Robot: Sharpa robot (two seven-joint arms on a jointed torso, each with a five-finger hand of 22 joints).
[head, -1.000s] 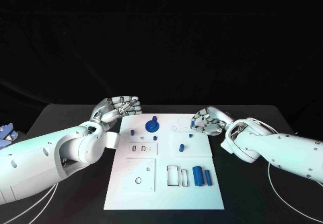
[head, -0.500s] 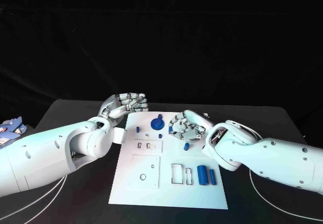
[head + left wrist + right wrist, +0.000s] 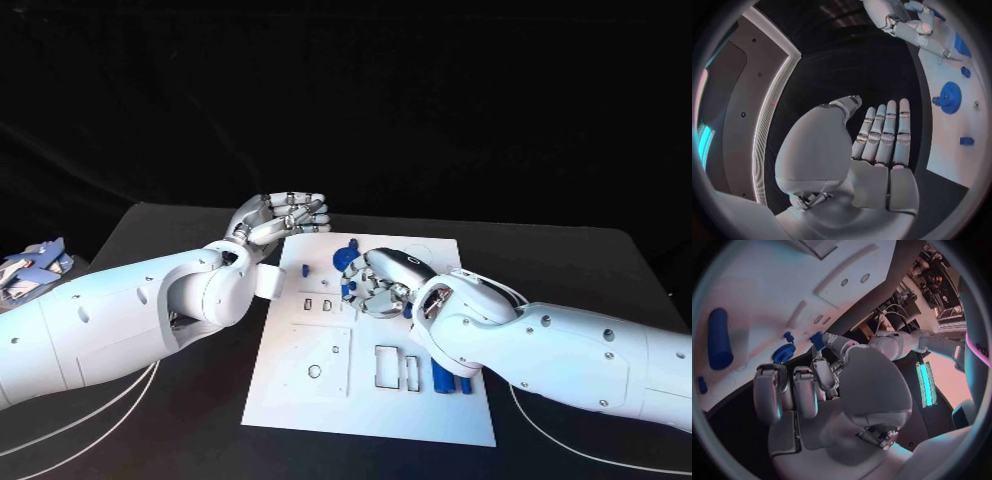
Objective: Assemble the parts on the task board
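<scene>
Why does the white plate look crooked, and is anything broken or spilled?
The task board lies slightly turned on the black table, its edges not square with the table's. Nothing looks broken or spilled. The blue parts, such as the gear, lie on the board. The right hand hovers over it; the left hand sits beside it.

The task board [image 3: 378, 400] is a white plate marked with thin black rectangular outlines and small ring markings. The parts on it are blue: a round gear-shaped disc [image 3: 949, 97], a thick cylinder [image 3: 719, 339] and several small pegs (all the same saturated blue). The table [image 3: 173, 420] is black. Both arms are white. The left hand [image 3: 280, 218] and the right hand [image 3: 381, 280] are white and silver, with shiny metal bands at the finger joints.
</scene>
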